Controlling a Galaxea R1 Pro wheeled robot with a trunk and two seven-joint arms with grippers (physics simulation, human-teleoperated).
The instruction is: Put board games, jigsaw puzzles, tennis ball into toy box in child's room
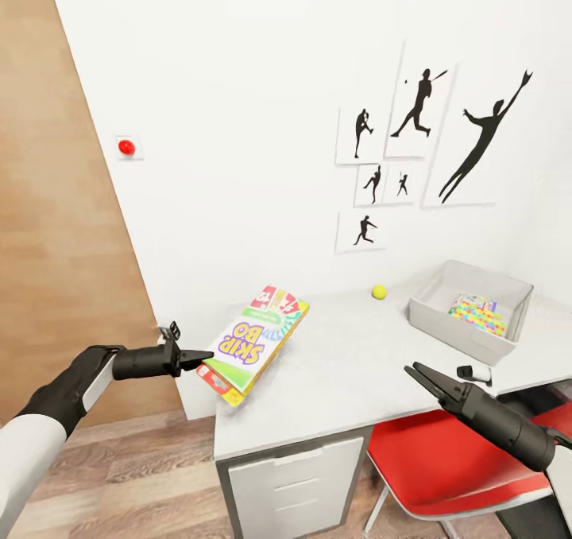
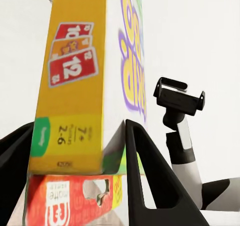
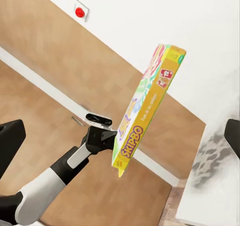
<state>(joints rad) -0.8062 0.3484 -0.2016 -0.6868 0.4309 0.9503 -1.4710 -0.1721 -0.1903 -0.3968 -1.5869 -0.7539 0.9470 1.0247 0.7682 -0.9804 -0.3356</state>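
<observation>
Head view has the left claw pinching the Skip-Bo board game by its near short end, out past the left edge of the table. The box is tilted, its long axis running from the claw up and away toward the wall, far end hanging over the tabletop. In the left wrist view you can see both fingers clamped on the yellow edge of the box, so that grip looks solid.

What matters now: the toy box sits at the far right of the table, well apart from the game, with a jigsaw puzzle already lying inside. The tennis ball is on the table between them, near the wall. So the game has to travel rightward across the whole tabletop. The right claw is spread and carrying nothing, hovering just in front of the toy box, way closer than the left. I'd guess a long left-arm reach or a handoff.
</observation>
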